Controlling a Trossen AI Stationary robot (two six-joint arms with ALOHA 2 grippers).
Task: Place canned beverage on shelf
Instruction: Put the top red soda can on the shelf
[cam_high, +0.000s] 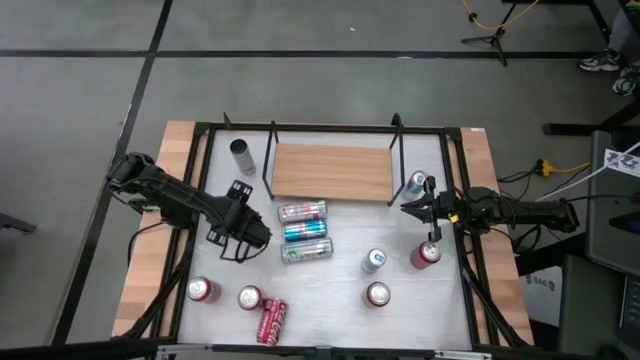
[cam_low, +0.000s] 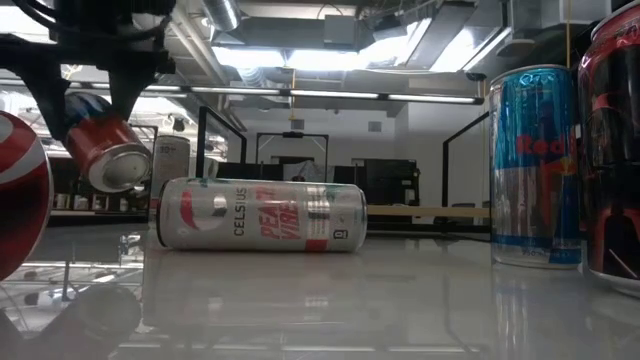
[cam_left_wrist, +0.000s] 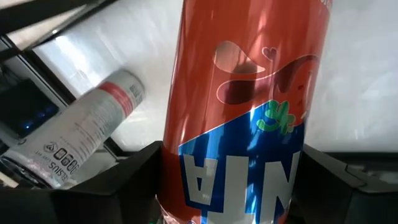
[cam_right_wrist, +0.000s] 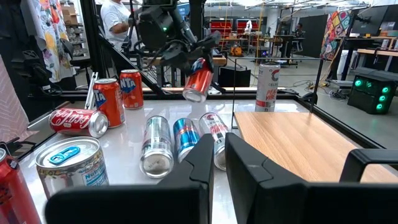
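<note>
- high view: the left gripper (cam_high: 250, 232) hangs over the counter (cam_high: 330, 300) just left of three lying cans (cam_high: 303, 231), short of the shelf (cam_high: 332, 171); the right gripper (cam_high: 412, 207) waits by the shelf's right end.
- low view: an orange fanta can (cam_low: 108, 152) is tilted, off the counter.
- left wrist view: the left gripper's fingers (cam_left_wrist: 134, 177) clamp the fanta can (cam_left_wrist: 245, 112).
- right wrist view: the right gripper (cam_right_wrist: 217, 155) is narrow, holding nothing; the shelf (cam_right_wrist: 298, 140) is bare.
</note>
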